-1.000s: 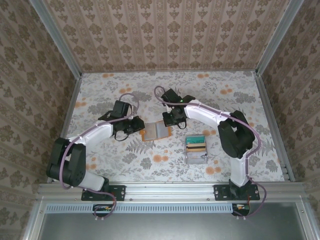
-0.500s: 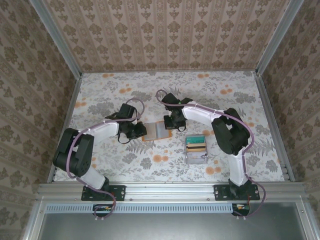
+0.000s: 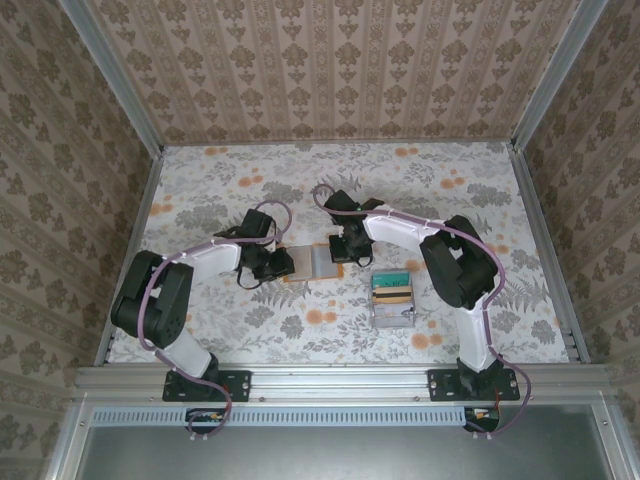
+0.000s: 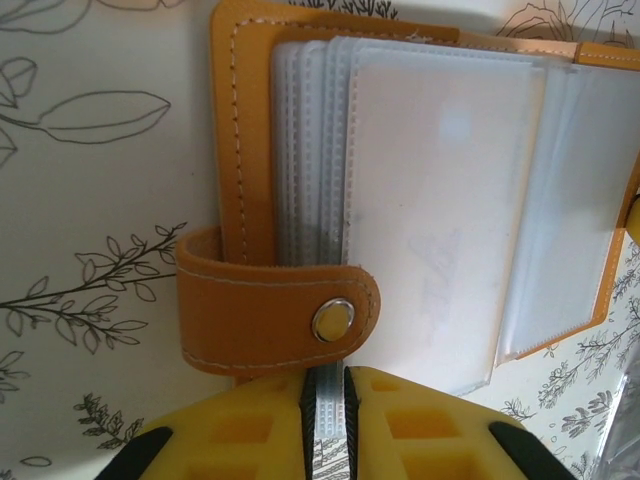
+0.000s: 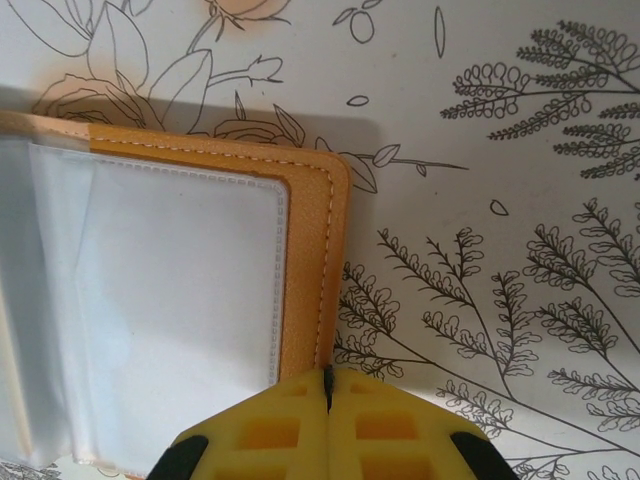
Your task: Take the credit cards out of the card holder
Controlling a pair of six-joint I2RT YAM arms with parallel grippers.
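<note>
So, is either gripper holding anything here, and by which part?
Left gripper pinches the card holder's clear sleeves by their edge next to the snap strap. Right gripper is almost shut, most likely pinching the holder's cover edge.

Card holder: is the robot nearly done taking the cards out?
Not yet. Done: the card holder lies open, its snap strap undone. In hand: the left gripper seems to pinch the clear sleeves at their edge, while the almost shut right gripper most likely pinches the holder's other edge. Left: sliding the cards out; I can't tell what the sleeves hold.
</note>
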